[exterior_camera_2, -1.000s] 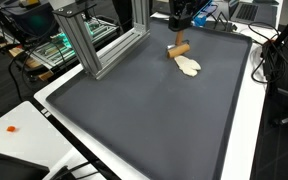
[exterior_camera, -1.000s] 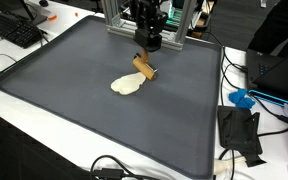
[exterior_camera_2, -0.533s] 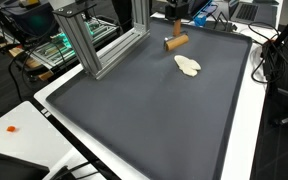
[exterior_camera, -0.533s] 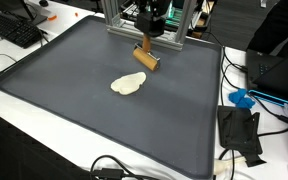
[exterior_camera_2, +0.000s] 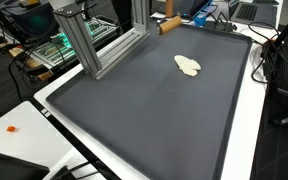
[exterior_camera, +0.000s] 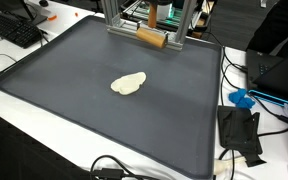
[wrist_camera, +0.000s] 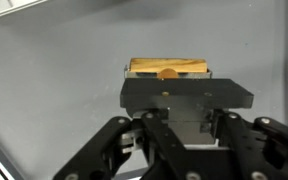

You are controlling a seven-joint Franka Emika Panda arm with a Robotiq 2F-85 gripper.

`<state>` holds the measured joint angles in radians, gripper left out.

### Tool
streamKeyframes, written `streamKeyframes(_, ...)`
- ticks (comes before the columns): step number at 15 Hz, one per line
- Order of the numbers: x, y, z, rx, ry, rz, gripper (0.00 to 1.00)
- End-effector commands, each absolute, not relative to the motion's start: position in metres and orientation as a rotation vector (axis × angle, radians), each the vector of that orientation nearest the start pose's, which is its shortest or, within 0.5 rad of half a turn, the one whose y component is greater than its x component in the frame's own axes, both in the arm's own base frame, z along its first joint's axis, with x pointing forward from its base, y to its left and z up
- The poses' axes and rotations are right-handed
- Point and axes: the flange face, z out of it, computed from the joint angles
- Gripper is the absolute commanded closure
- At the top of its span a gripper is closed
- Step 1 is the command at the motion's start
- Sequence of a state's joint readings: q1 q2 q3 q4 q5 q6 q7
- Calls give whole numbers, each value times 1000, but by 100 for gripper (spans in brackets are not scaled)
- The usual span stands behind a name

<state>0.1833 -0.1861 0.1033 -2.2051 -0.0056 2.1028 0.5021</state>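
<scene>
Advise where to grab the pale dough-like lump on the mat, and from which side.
Come straight down and pinch the dough-like lump across its narrow middle. It lies flat on the grey mat as a long oval, leaving no raised edge for a side approach. The end effector is shut on a wooden roller, so probably free it first.

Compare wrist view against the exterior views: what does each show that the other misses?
Wrist only: the pincer close up, with its linkages and its fingers closed on the wooden roller.
Exterior only: the flat cream dough piece lying on the mat apart from the roller, most of the aluminium frame, a keyboard and a blue item beside the mat.
Shared: the wooden roller, which in both exterior views sits raised near the mat's far edge, and the dark grey mat.
</scene>
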Motion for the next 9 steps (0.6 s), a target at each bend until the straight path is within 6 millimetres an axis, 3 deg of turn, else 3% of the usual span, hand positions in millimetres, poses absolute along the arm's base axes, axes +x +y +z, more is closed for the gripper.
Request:
streamKeyframes(1,438,131,484,-3112,181,-164,78)
streamKeyframes(9,389,111,487,-3111,-99,-160,78)
